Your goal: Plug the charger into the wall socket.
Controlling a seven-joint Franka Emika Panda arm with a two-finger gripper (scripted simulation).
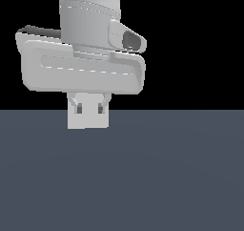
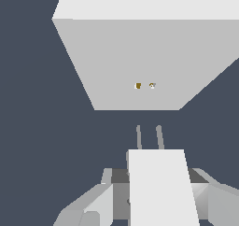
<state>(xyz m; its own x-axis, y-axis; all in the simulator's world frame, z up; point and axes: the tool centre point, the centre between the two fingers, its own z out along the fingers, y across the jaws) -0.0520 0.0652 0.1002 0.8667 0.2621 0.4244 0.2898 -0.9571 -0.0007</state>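
Note:
In the wrist view the wall socket (image 2: 140, 57) is a flat light-grey plate straight ahead, with two tiny orange-dark holes (image 2: 144, 85) near its middle. The charger (image 2: 161, 187) is an off-white block held between my fingers (image 2: 105, 192), and its two thin grey prongs (image 2: 149, 137) point at the plate. A short gap separates the prongs from the plate, and they sit roughly in line with the holes. My gripper (image 1: 89, 108) is shut on the charger (image 1: 88, 119), just above the dark floor. The socket also shows in the exterior view.
A dark blue-grey floor (image 1: 167, 177) spreads under the arm. The large grey hand body (image 1: 81, 68) fills the upper part of the exterior view. Nothing else stands nearby.

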